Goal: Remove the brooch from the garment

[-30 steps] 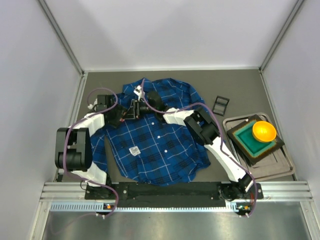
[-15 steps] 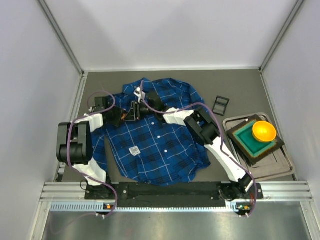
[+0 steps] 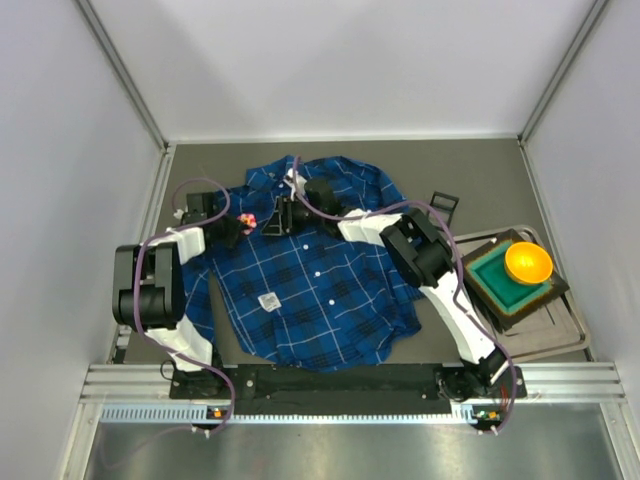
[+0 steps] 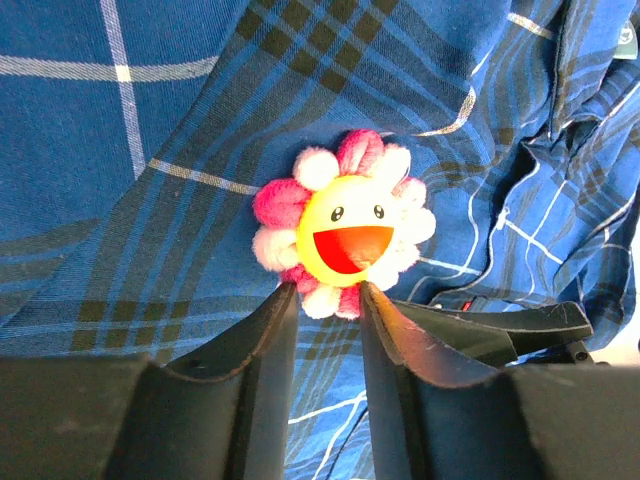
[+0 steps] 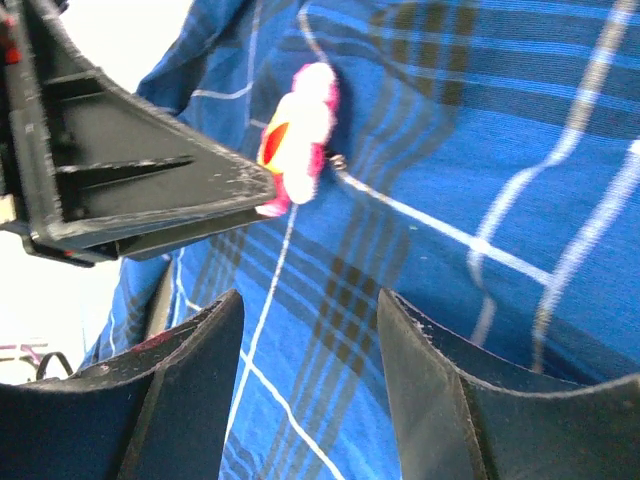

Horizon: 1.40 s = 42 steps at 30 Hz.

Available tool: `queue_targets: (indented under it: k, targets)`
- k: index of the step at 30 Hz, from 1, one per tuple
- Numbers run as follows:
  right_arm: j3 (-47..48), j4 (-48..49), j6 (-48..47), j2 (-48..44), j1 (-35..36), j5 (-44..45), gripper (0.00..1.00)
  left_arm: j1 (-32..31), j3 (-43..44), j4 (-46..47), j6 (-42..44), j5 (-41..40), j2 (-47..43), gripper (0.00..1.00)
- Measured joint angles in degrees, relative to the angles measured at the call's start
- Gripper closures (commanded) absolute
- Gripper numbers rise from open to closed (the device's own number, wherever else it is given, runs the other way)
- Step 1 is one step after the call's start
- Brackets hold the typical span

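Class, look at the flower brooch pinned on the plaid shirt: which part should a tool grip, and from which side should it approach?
Probably the petal rim, taken edge-on from below the smiling face. The brooch is a flat disc with a domed centre standing off the shirt, so fingers close across its lower petals, as the left tool does.

Black-and-white arms [image 3: 447, 309], purple cables [image 3: 205, 183]
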Motion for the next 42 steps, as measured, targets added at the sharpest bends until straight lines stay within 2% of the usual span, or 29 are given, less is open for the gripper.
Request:
queue_targets:
  k: [2,7,13,19,26,28,34,42]
  targets:
    - [1.3,-3.3,-0.5,0.2,-0.3,0.7,0.45,0.0,0.3,-0.5,0.9,-0.7,0.0,0.51]
    - [13.6,-12.7,-1.4,2.9,-0.5,3.7,0.48,0.0,2.3,-2.1,3.0,-1.7,0.0,0.48]
    - [15.5,-10.8,0.1,2.8,-0.6,3.1,0.5,0.0,5.7,-3.0,4.8,-1.9,0.8,0.67]
    - [15.3,-11.3,0.9,3.5,-0.5,2.6,0.5,0.0,6.1,-3.5,6.5,-2.0,0.9,0.81]
    - [15.2,-12.6,-0.8,3.5,-0.4,2.7,0.5,0.0,6.1,-3.6,7.2,-1.7,0.9,0.9]
    - [15.2,-14.2,-3.1,3.5,-0.4,3.0,0.5,0.0,6.1,-3.6,7.4,-1.5,0.9,1.0]
    - [15.2,-19.2,-11.2,3.5,-0.4,6.1,0.51,0.0,6.1,-3.7,7.7,-0.4,0.9,1.0]
    - [15.2,-21.0,-16.4,3.5,0.1,7.6,0.54,-0.2,6.1,-4.3,7.8,0.3,0.7,1.0]
